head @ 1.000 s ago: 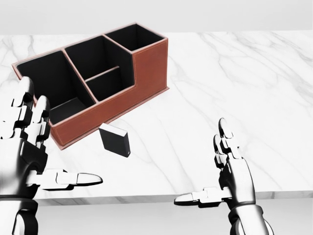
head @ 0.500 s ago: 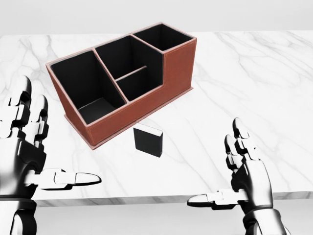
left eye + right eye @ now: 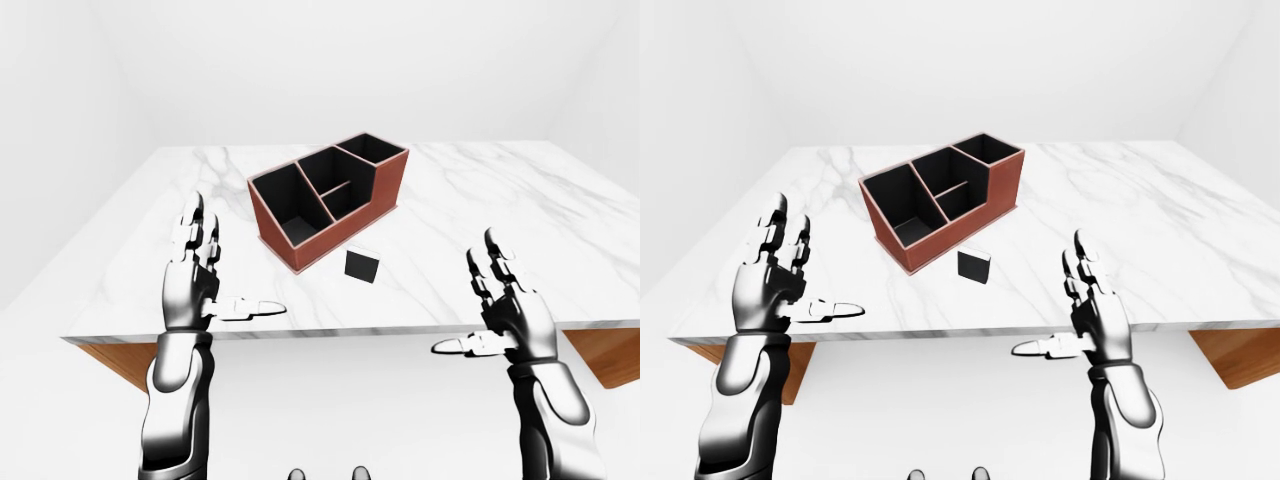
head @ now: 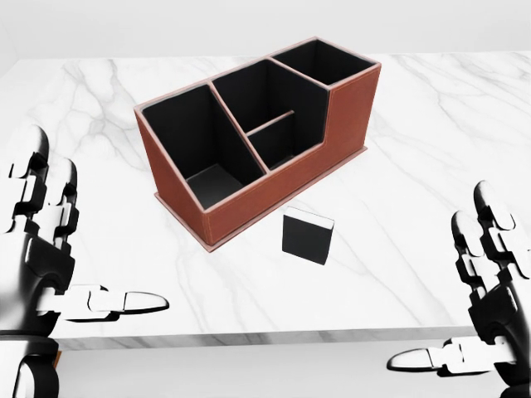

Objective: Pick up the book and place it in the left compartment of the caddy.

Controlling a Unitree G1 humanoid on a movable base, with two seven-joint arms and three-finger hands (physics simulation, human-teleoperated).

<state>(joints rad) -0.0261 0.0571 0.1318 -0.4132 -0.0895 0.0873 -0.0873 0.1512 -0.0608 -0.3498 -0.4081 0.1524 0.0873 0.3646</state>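
The white marble worktop (image 4: 431,124) carries a brown caddy (image 4: 274,178); a black book (image 4: 308,237) stands just beside the caddy.

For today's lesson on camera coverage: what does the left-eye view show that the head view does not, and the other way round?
Only the left-eye view shows the white walls, the wooden base under the marble table and both forearms. Only the head view shows the caddy compartments close up, with the floor of the left compartment. Both show the black book standing beside the caddy, and the open left hand and right hand.
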